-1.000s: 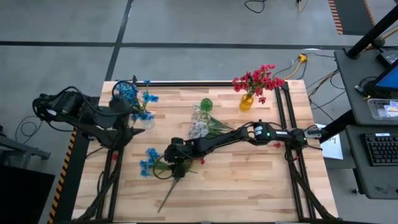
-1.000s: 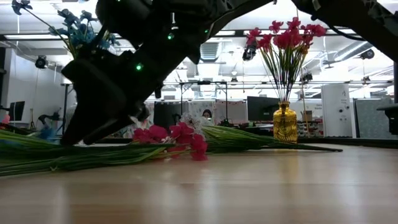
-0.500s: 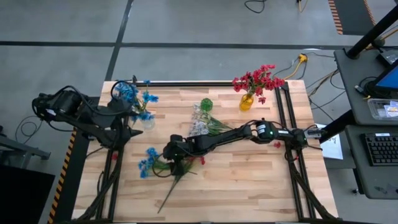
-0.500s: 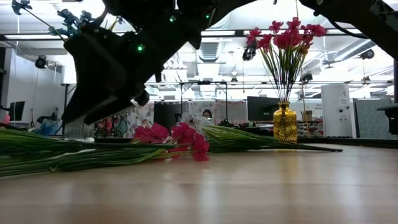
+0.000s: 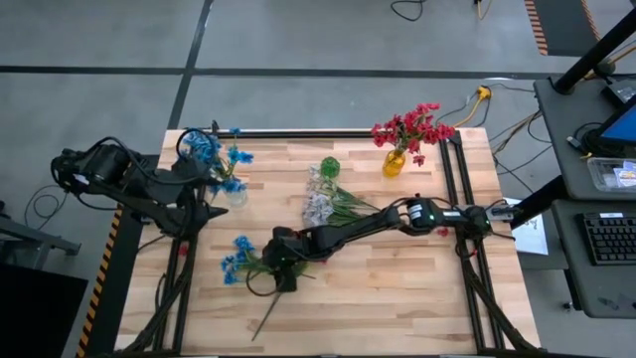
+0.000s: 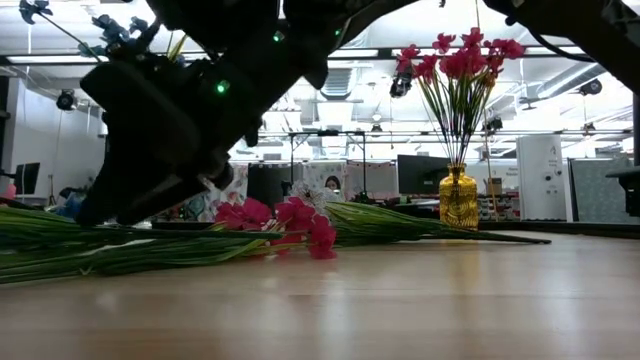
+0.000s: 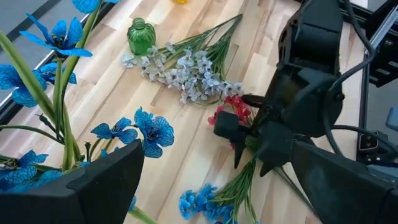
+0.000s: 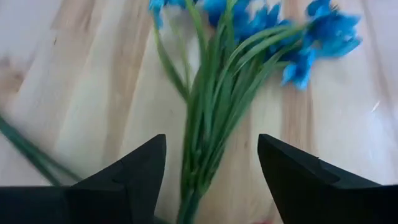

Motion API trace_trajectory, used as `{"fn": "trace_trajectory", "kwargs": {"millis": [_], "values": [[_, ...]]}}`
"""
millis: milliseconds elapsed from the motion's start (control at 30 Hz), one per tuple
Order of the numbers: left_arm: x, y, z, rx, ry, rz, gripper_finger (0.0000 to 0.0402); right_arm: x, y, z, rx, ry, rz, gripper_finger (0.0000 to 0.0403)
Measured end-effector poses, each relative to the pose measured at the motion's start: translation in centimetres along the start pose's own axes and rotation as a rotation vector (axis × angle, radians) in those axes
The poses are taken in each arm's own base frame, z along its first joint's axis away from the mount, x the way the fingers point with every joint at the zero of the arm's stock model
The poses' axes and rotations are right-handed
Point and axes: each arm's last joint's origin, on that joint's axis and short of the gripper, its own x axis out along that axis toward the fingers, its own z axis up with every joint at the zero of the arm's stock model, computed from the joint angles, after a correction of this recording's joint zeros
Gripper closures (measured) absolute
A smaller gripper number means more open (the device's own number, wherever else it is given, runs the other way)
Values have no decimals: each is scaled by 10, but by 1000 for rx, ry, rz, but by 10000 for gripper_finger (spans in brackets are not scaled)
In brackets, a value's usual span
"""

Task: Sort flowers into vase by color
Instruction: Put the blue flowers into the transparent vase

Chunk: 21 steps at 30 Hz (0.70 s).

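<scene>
A blue spray (image 5: 237,261) lies flat on the wooden table (image 5: 397,298), its green stems (image 8: 208,134) running back between the fingers of my right gripper (image 8: 211,180). That gripper (image 5: 283,267) is open, one finger on each side of the stems, touching nothing that I can see. A red spray (image 6: 285,222) lies on the table beside it (image 7: 229,113). White sprays (image 5: 320,202) lie by a green vase (image 5: 329,166). My left gripper (image 7: 217,193) hangs open at the table's left, beside blue flowers (image 5: 209,151) that stand upright there.
A yellow vase (image 5: 395,163) holding red flowers (image 5: 412,127) stands at the far right. A long green stem (image 5: 266,320) runs toward the near edge. Bare wood lies at the near right. The room beyond holds desks and screens.
My right gripper has shifted a little toward the table's near edge, staying low over the blue spray's stems. The sprays lie as before.
</scene>
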Motion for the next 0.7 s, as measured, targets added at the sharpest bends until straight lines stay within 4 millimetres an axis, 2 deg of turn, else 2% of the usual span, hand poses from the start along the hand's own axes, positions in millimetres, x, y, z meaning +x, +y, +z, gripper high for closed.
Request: {"fn": "trace_trajectory", "kwargs": {"millis": [233, 400, 567, 700], "values": [[2, 0, 5, -27, -99, 89, 14, 20, -1, -15, 3, 19, 21, 212], [7, -11, 11, -11, -128, 46, 14, 20, -6, -16, 5, 29, -10, 275], [8, -23, 8, 39, -127, 9, 14, 8, -8, -8, -36, 29, -16, 367], [3, -34, 2, 75, -181, -17, 14, -13, -5, 5, -69, 38, -14, 380]]}}
